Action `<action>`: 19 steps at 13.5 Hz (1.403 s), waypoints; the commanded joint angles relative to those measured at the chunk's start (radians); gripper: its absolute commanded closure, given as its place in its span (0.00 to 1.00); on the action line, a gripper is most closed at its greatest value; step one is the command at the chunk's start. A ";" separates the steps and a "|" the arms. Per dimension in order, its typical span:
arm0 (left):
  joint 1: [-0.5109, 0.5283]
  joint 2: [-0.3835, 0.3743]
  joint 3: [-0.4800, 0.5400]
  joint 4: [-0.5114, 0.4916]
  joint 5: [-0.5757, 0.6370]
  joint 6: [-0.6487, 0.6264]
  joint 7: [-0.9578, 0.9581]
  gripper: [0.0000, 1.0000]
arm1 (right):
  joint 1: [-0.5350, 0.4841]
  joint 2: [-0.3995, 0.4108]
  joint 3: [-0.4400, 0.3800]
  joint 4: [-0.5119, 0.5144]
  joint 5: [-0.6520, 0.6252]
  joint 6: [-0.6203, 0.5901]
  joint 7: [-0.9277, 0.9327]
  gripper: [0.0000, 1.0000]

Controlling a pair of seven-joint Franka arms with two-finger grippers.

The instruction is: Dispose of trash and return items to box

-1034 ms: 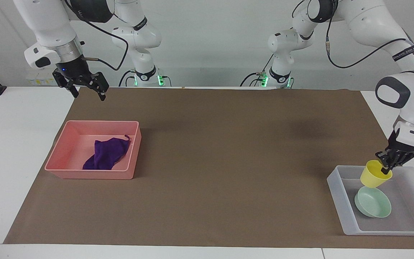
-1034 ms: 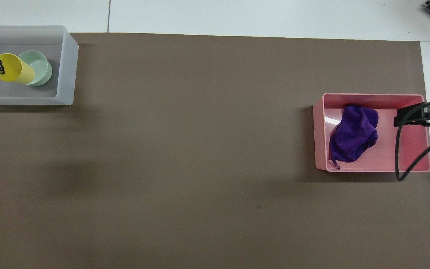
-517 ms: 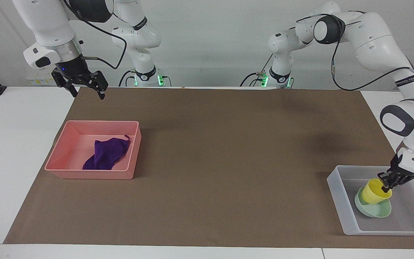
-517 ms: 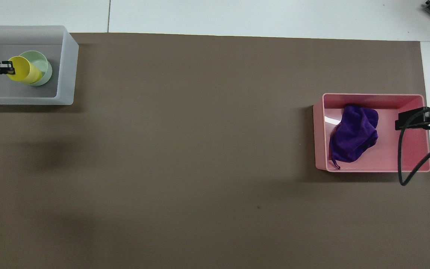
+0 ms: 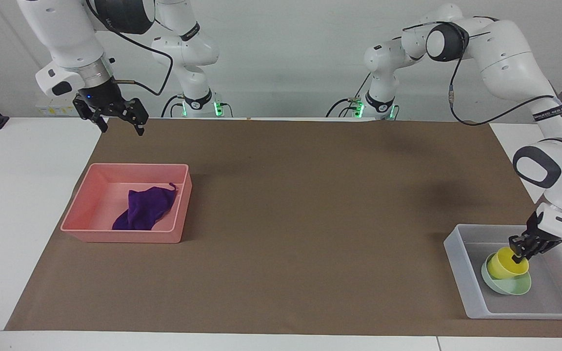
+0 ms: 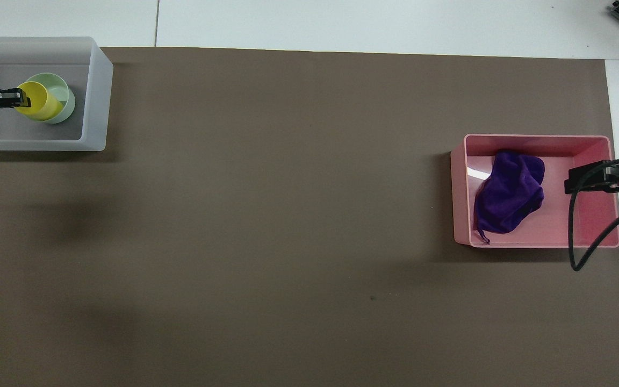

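Note:
My left gripper (image 5: 521, 254) (image 6: 21, 99) is opening at the rim of the yellow cup (image 5: 503, 263) (image 6: 35, 102). The cup is tilted and sits in the mint-green bowl (image 5: 510, 283) (image 6: 61, 97), which stands in the translucent box (image 5: 461, 273) (image 6: 94, 91) at the left arm's end of the table. The purple cloth (image 5: 145, 208) (image 6: 508, 193) lies in the pink bin (image 5: 130, 235) (image 6: 540, 239) at the right arm's end. My right gripper (image 5: 119, 122) (image 6: 583, 180) is open and empty, raised above the bin.
A brown mat (image 5: 300, 209) (image 6: 288, 215) covers the table between the bin and the box. A black cable (image 6: 589, 226) hangs from the right arm over the pink bin.
My left gripper has lowered the yellow cup from above the box down into the mint-green bowl. The right gripper has stayed raised, shifting only slightly.

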 commanded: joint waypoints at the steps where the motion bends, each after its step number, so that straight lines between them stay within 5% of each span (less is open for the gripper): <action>1: 0.003 -0.042 -0.009 -0.014 -0.015 -0.018 0.023 0.00 | -0.009 -0.044 0.006 -0.053 -0.010 0.012 -0.027 0.00; 12: -0.224 -0.568 -0.003 -0.452 0.025 -0.152 -0.093 0.00 | -0.011 -0.044 0.006 -0.047 -0.003 0.009 -0.024 0.00; 16: -0.311 -0.668 -0.003 -0.472 0.073 -0.280 -0.197 0.00 | -0.011 -0.044 0.006 -0.047 -0.003 0.009 -0.024 0.00; 19: -0.319 -0.657 -0.009 -0.372 0.108 -0.420 -0.189 0.00 | -0.011 -0.044 0.006 -0.047 -0.003 0.009 -0.024 0.00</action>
